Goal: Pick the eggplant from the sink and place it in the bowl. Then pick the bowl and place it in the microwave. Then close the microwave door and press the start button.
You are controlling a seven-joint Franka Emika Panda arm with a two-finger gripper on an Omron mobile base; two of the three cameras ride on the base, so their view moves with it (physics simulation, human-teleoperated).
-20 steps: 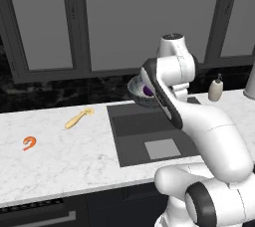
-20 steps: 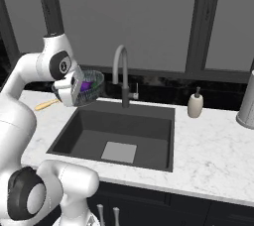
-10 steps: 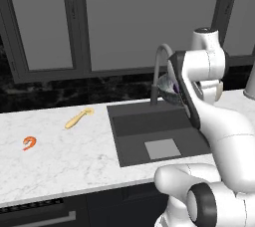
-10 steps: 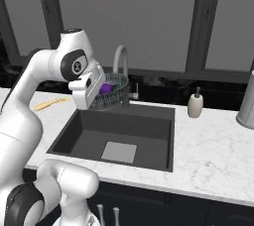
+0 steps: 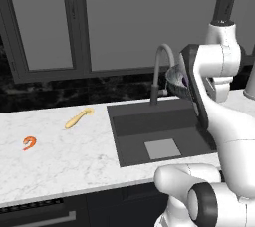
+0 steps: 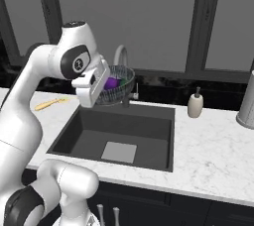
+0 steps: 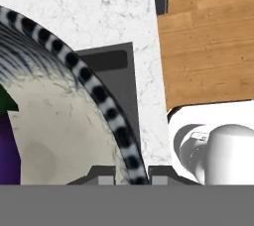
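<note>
My gripper [image 6: 102,79] is shut on the rim of the bowl [image 6: 118,86] and holds it in the air over the back of the sink [image 6: 119,131], close to the faucet [image 6: 120,54]. The purple eggplant [image 6: 112,82] lies inside the bowl. In the hand view the striped bowl rim [image 7: 99,93] runs down between my fingertips [image 7: 105,179], the pale inside spreads left, and the eggplant [image 7: 7,155] sits at the left edge. From the left base view the bowl [image 5: 177,81] peeks out beside my forearm, above the sink [image 5: 154,131]. The microwave and its door are out of view.
An orange shrimp [image 5: 29,143] and a yellowish utensil [image 5: 78,117] lie on the marble counter left of the sink. A soap dispenser [image 6: 195,105] and a metal canister [image 6: 246,103] stand to its right. Dark windows back the counter. Wooden floor [image 7: 208,36] lies below.
The arm has swung to the right with the bowl and eggplant, from the sink's left rear corner to beside the faucet. The grip has stayed shut.
</note>
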